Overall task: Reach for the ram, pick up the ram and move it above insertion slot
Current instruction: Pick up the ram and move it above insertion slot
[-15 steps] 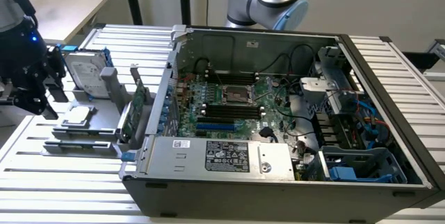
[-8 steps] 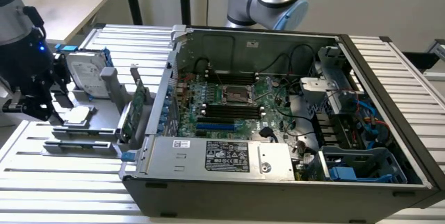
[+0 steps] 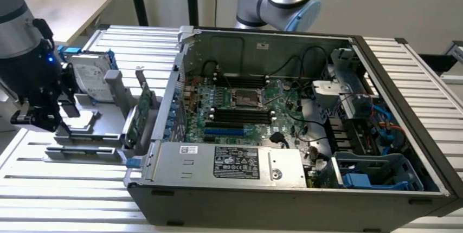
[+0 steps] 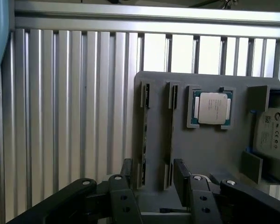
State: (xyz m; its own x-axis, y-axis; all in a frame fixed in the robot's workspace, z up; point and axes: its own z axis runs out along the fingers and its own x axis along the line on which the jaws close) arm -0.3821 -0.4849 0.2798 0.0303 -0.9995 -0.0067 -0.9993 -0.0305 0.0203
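Table: I am over a gray metal table (image 3: 72, 189) made of long ribs. A pale wall is behind it.
Gray holder: a flat gray holder (image 4: 200, 154) lies on the table. Everything else here is told from it.
My claw: my claw (image 4: 154, 173) hangs over the holder's near edge. My two black fingers (image 4: 181, 175) are spread wide and hold nothing. In the exterior view my claw (image 3: 45, 123) is at the holder's end far from the big box.
The ram: the ram (image 4: 143, 135) stands on its thin edge in a slot of the holder. It lies in the gap between my fingers, and I am not touching it.
Second stick: a second stick (image 4: 170, 135) just like it stands in the next slot, also in the gap between my fingers.
Chip: a square silver chip (image 4: 211, 108) sits in the holder, just past the second stick.
Hard drive: a silver hard drive (image 3: 90, 76) stands at the holder's far edge, past the chip.
Green card: a green card (image 3: 145, 105) stands up on the holder's side next to the big box.
Big box: an open computer case (image 3: 289, 200) sits just beside the holder. Its tall wall is close to the green card.
Open room: on the holder's side away from the hard drive there is bare ribbed table, out to a metal rail (image 4: 130, 21) at the table's edge.
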